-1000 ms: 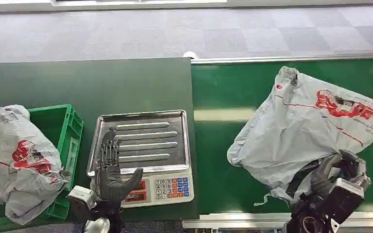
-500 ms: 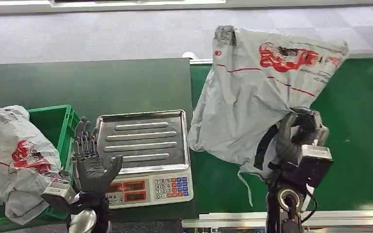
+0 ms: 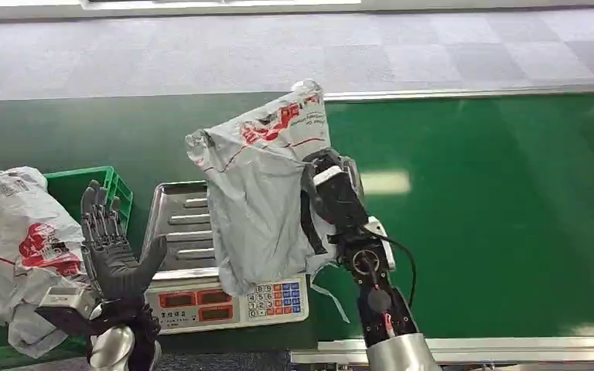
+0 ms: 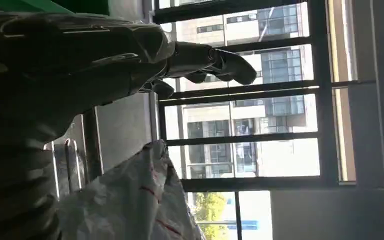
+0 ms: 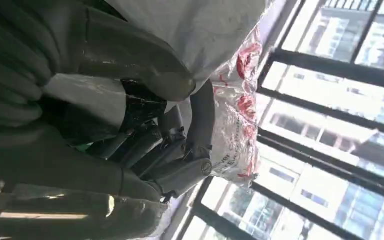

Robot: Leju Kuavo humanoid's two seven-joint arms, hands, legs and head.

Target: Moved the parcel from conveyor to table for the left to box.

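Observation:
A grey plastic parcel (image 3: 259,193) with red print hangs over the steel pan of the scale (image 3: 176,224), held up by my right hand (image 3: 326,193), which grips its right side. In the right wrist view the fingers (image 5: 170,150) curl around the parcel (image 5: 235,120). My left hand (image 3: 112,247) stands upright with fingers spread, holding nothing, just left of the scale and beside the green box (image 3: 104,189). The left wrist view shows its fingers (image 4: 215,62) apart and the parcel (image 4: 130,200) near them.
Another grey parcel (image 3: 23,247) lies in the green box at the left. The scale's keypad (image 3: 274,297) faces the front edge. The green conveyor belt (image 3: 495,209) runs to the right. A dark green table (image 3: 124,135) extends behind the scale.
My right hand has carried the parcel left from over the conveyor to above the scale pan. The left hand has shifted left toward the green box and risen slightly.

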